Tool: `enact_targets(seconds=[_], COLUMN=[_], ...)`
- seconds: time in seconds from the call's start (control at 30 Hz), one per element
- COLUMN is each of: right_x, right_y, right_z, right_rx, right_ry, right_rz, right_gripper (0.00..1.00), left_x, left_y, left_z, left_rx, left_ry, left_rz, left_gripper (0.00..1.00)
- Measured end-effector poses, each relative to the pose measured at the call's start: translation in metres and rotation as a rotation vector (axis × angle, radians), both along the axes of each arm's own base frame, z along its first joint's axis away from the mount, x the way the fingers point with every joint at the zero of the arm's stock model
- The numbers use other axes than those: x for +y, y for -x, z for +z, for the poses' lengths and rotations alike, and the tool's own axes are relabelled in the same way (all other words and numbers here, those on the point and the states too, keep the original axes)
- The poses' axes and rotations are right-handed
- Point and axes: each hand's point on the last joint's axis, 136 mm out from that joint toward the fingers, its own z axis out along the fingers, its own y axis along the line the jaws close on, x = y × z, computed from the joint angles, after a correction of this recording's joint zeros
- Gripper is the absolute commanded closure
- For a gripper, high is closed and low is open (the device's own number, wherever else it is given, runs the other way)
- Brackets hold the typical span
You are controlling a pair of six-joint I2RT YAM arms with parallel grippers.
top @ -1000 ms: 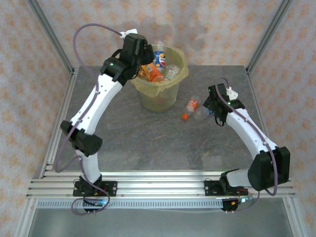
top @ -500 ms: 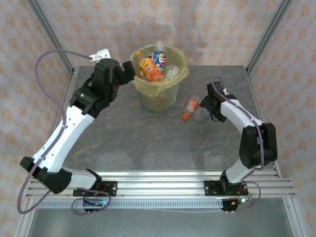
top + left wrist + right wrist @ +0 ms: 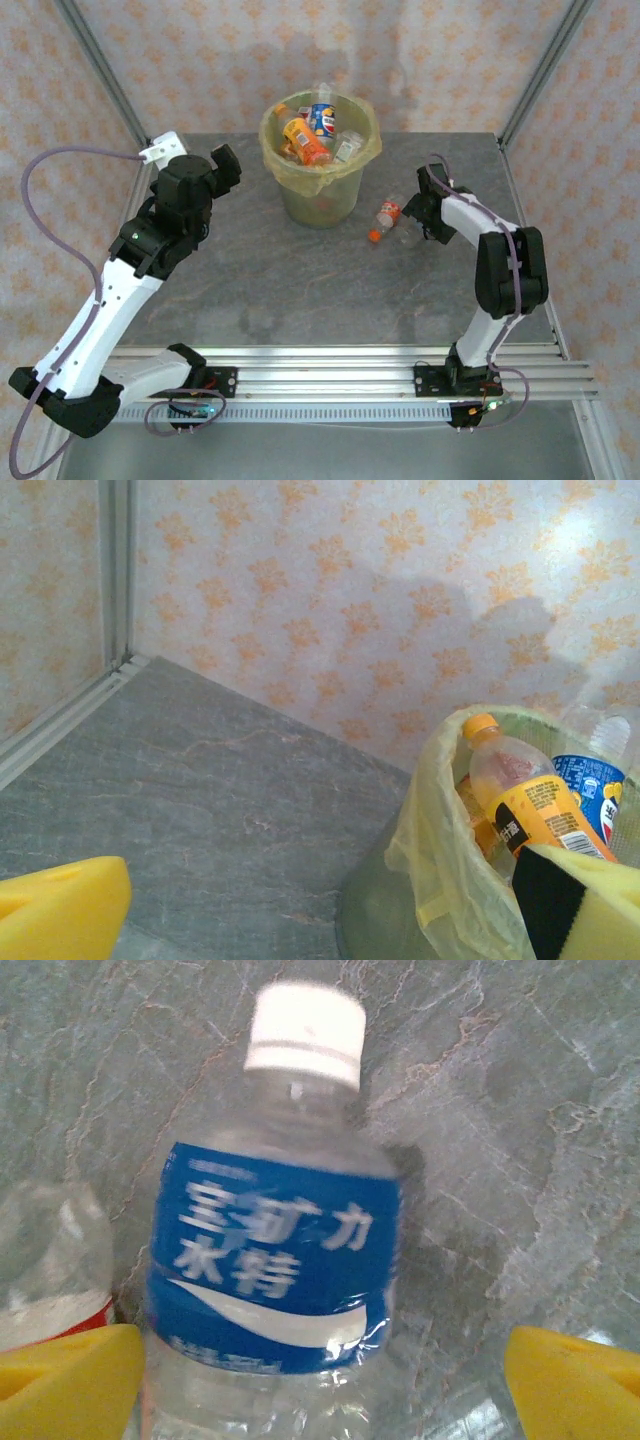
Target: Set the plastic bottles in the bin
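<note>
The bin (image 3: 318, 190), lined with a yellow-green bag, stands at the back middle and holds several plastic bottles, among them an orange one (image 3: 305, 140) and a blue-labelled one (image 3: 322, 120). In the left wrist view the bag's rim (image 3: 450, 860) and the orange bottle (image 3: 530, 805) are at the right. My left gripper (image 3: 222, 168) (image 3: 320, 915) hangs open and empty left of the bin. A clear bottle with a blue label and white cap (image 3: 275, 1260) (image 3: 406, 232) lies between the fingers of my open right gripper (image 3: 320, 1380) (image 3: 414, 214). A red-labelled bottle (image 3: 386, 215) (image 3: 50, 1280) lies beside it.
Metal frame posts (image 3: 100, 80) rise at the table's back corners, with patterned walls behind. Bare grey tabletop (image 3: 300, 290) stretches between the bin and the arm bases.
My left arm has pulled back from over the bin, swinging left and toward the near side; the orange bottle stays in the bin. My right gripper has closed in on the blue-labelled bottle.
</note>
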Motion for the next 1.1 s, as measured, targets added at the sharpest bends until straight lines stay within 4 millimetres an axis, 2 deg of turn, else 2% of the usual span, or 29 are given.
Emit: enact_targets(seconds=[0.23, 0.43, 0.6, 0.7, 0.77, 0.87, 1.1], right_x=[-0.008, -0.009, -0.009, -0.011, -0.013, -0.014, -0.007], right_y=[0.0, -0.001, -0.001, 0.002, 0.002, 0.0, -0.019], right_z=[-0.03, -0.03, -0.029, -0.02, -0.003, 0.041, 0.187], right_rx=[0.065, 0.062, 0.066, 0.062, 0.034, -0.055, -0.418], right_ry=[-0.029, -0.02, 0.0, 0.019, 0.033, 0.052, 0.054], right_rz=[-0.017, 0.002, 0.041, 0.067, 0.085, 0.111, 0.175], right_gripper=[0.12, 0.24, 0.38, 0.43, 0.46, 0.47, 0.47], left_x=[0.0, 0.0, 0.0, -0.001, -0.002, -0.006, -0.031], left_y=[-0.001, -0.001, -0.002, -0.004, -0.007, -0.015, -0.046], left_z=[-0.002, -0.003, -0.003, -0.005, -0.009, -0.019, -0.048], left_rx=[0.003, 0.004, 0.006, 0.012, 0.023, 0.055, 0.175], left_ry=[0.001, 0.005, 0.003, 0.0, -0.006, -0.019, -0.043], left_rz=[0.002, 0.004, 0.007, 0.008, 0.008, 0.0, -0.065], left_gripper=[0.0, 0.0, 0.0, 0.0, 0.0, 0.0, 0.0])
